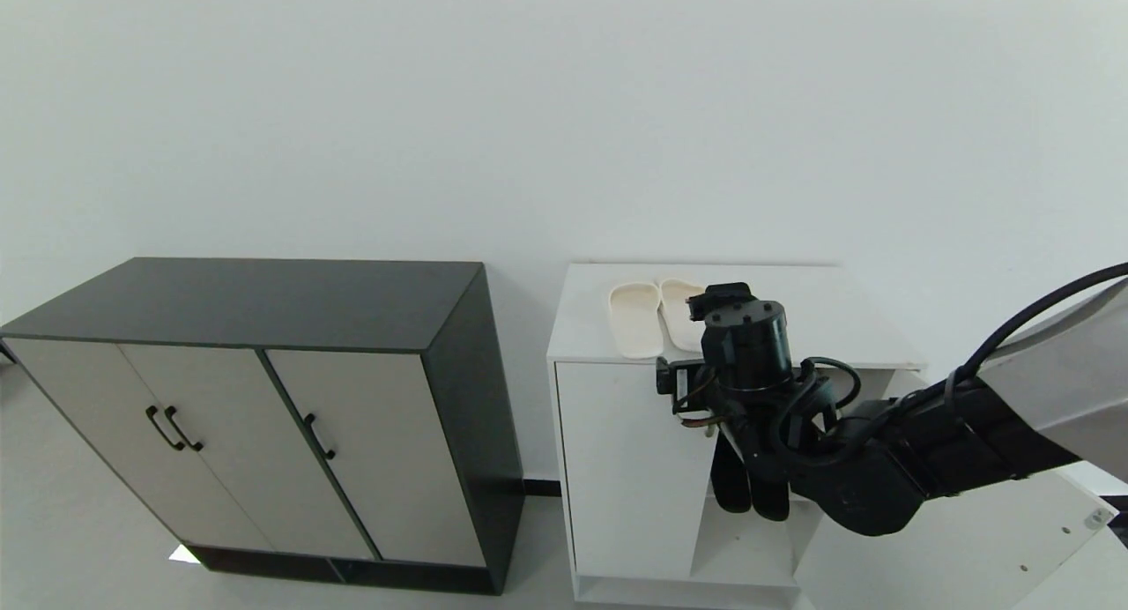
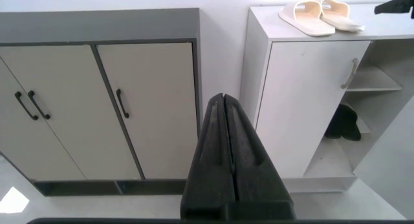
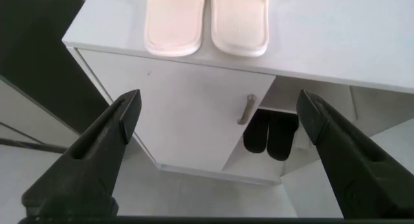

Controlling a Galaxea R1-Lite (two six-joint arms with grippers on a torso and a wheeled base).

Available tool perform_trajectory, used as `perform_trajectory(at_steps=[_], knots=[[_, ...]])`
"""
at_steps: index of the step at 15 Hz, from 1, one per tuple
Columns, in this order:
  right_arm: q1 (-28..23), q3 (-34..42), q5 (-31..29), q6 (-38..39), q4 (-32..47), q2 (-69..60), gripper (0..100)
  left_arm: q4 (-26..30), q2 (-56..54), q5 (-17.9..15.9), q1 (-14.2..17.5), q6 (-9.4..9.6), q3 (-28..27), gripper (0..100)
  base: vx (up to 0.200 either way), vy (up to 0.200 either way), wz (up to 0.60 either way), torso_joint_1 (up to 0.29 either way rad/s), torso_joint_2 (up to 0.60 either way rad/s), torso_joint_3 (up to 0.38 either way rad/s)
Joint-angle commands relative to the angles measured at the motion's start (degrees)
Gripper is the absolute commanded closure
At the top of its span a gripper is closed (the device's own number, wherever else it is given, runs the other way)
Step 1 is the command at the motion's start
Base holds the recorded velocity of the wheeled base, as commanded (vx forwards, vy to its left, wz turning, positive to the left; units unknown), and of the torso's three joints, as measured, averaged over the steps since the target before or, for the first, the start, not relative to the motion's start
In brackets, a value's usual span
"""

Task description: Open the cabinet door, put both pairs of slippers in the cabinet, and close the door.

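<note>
A pair of cream slippers lies side by side on top of the white cabinet. Its right door is swung open and its left door is shut. Inside, a pair of black slippers rests on a lower shelf. My right gripper hovers above the cabinet's front edge, just right of the cream slippers. It is open with nothing between its fingers, and the black slippers lie below it. My left gripper is shut and empty, held back from the white cabinet.
A dark cabinet with grey doors and black handles stands to the left of the white one, a narrow gap between them. A plain white wall runs behind both. Bare floor lies in front.
</note>
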State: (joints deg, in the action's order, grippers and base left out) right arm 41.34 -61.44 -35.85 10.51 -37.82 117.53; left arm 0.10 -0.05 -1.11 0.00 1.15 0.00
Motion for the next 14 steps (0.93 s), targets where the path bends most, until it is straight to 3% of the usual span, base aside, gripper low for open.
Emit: perform_trajectory(at_steps=[1,12,14], knots=[[-0.12,0.01,-0.01,0.04,-0.68,2.09,0,-0.01,0.05,-0.03,0.00,0.00,0.00,100,0.200,0.000,0.00,-0.012,0.01,0.007],[-0.29,0.01,1.75,0.21,-6.92,8.07,0,-0.01,0.05,-0.03,0.00,0.00,0.00,100,0.200,0.000,0.00,0.004,0.00,0.003],[-1.00,-0.35,3.25,0.13,-8.68,9.47,0,-0.01,0.05,-0.03,0.00,0.26,0.00,100,0.000,0.000,0.00,0.000,0.00,0.000]])
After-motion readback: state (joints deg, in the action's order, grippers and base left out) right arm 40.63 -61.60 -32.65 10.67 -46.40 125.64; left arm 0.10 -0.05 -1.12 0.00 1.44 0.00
